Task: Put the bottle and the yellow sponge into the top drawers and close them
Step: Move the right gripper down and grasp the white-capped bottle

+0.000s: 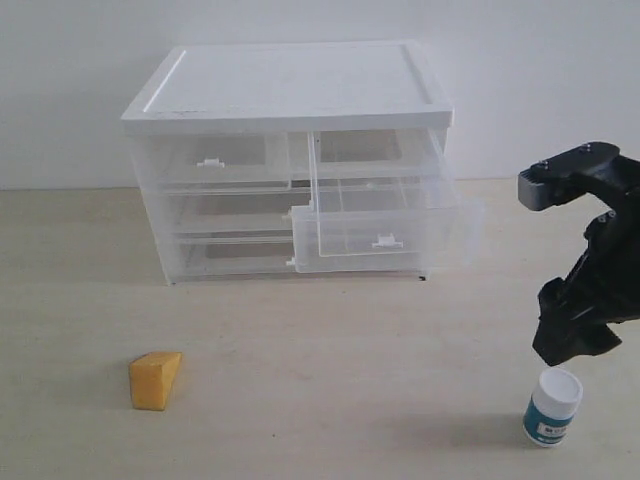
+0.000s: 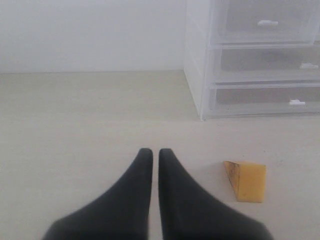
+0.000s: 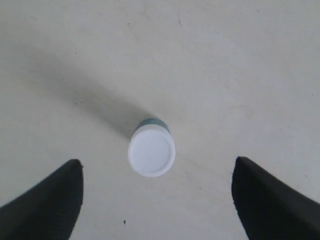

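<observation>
Right tool [image 1: 572, 345] open over the bottle [image 1: 552, 406]; left tool [image 2: 151, 152] closed off to the left of the yellow sponge [image 2: 246, 180].

The bottle stands upright on the tabletop [image 1: 330, 400] at the near right, white cap up, and the right tool hangs just above it with its 2 fingers spread wide on either side of the cap, touching nothing. The yellow sponge lies on the tabletop at the near left, well apart from the bottle and in front of the cabinet's [image 1: 290, 90] left end. The left tool's 2 fingers are pressed almost together with nothing between them, well above the tabletop, off to the left of the sponge and clear of it. At the far middle, the top right drawer [image 1: 385, 225] is pulled out toward the near side, while the top left drawer [image 1: 215, 160] sits pushed in.
</observation>
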